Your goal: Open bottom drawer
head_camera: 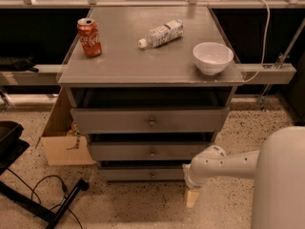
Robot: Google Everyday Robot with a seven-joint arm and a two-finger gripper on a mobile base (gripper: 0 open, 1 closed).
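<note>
While the bottom drawer (143,174) sits shut, the end effector (191,178) hangs beside its right end, grip unreadable

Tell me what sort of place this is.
Probably a robot test lab or workshop: a grey three-drawer cabinet on a speckled floor, a cardboard box and loose cables beside it. The robot's hand hangs low by the bottom drawer, at its right end.

The gripper (192,197) hangs low just beside the right end of the bottom drawer (138,174)
</note>
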